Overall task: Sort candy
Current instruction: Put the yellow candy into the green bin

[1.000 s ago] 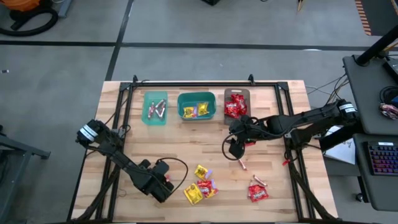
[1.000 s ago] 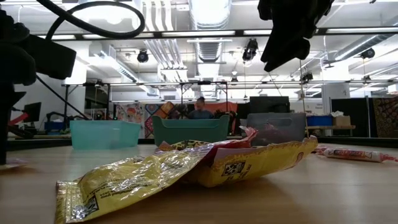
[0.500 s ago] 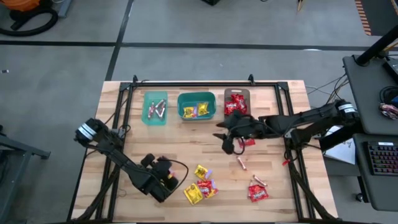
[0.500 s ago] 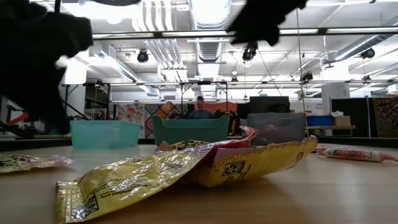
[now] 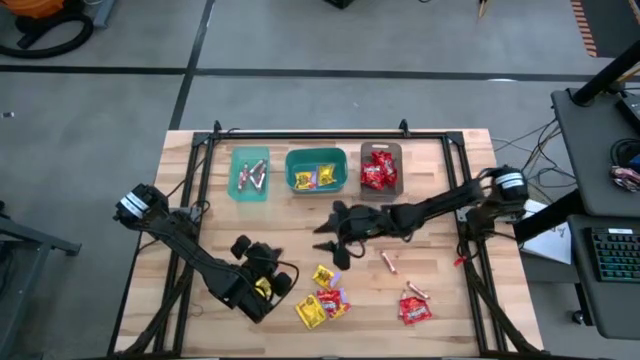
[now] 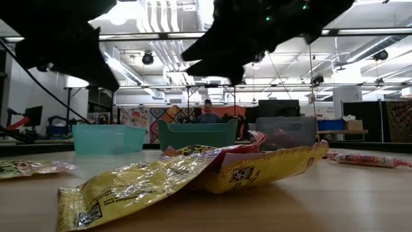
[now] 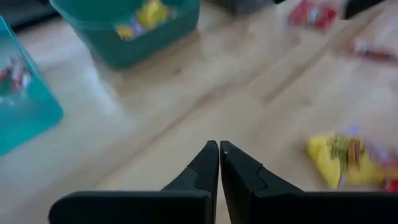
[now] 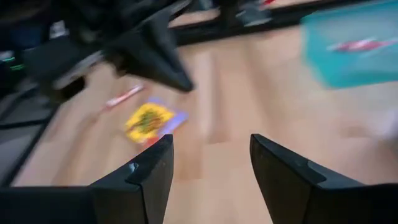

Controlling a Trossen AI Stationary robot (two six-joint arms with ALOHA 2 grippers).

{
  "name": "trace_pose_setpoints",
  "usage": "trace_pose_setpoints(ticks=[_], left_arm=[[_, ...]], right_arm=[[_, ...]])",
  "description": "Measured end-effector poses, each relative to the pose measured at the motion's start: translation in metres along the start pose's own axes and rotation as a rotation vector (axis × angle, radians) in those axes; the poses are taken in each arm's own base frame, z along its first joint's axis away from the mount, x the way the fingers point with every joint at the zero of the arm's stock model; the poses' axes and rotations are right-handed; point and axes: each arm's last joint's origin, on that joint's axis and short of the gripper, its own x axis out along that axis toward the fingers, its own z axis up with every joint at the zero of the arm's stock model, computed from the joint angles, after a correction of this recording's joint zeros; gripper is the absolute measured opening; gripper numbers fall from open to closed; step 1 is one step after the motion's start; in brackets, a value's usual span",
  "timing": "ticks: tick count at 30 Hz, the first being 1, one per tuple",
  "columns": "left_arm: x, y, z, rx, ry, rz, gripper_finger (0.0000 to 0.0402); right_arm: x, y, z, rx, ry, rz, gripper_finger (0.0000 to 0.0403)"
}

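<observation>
left gripper [image 7: 219,163] pressed together, empty, above the counter [image 5: 440,300]; right gripper [image 8: 210,163] half open over a bare spot near mid-counter.

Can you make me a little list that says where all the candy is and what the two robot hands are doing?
table: wooden table
left bin: light teal bin with thin sticks
middle bin: teal bin with mostly yellow packets
right bin: grey-brown bin with red packets
loose pile: yellow and red packets near the front edge
other loose candy: one red packet front right, two sticks near it
left end effector: shut, nothing seen between its fingers, above the table's front left
right end effector: open, empty, over the table's middle
</observation>
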Motion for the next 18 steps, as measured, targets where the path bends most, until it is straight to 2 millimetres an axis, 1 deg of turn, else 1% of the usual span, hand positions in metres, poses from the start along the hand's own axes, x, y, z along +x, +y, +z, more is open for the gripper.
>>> trace_pose_setpoints(ticks=[4,6,8,10,12,15,18], left_arm=[[-0.009,-0.003,-0.004,0.074,0.230,-0.050,0.0000],[-0.015,-0.005,-0.007,0.110,0.327,-0.087,0.0000],[-0.022,-0.008,-0.010,0.162,0.383,-0.126,0.0002],[-0.026,-0.011,-0.014,0.218,0.404,-0.174,0.0013],[-0.031,-0.011,-0.018,0.309,0.410,-0.209,0.0032],[-0.041,-0.011,-0.025,0.413,0.353,-0.241,0.0068],[-0.051,-0.009,-0.032,0.450,0.307,-0.261,0.0109]], right_arm=[[0.011,0.004,-0.006,0.029,0.050,0.086,0.0201],[0.012,0.007,-0.008,0.035,0.062,0.105,0.0201],[0.011,0.010,-0.008,0.031,0.061,0.114,0.0201],[0.009,0.015,-0.006,0.027,0.054,0.126,0.0201],[0.006,0.020,-0.004,0.022,0.046,0.141,0.0201],[0.003,0.027,-0.003,0.015,0.040,0.163,0.0201],[0.001,0.035,-0.004,0.007,0.043,0.182,0.0201]])
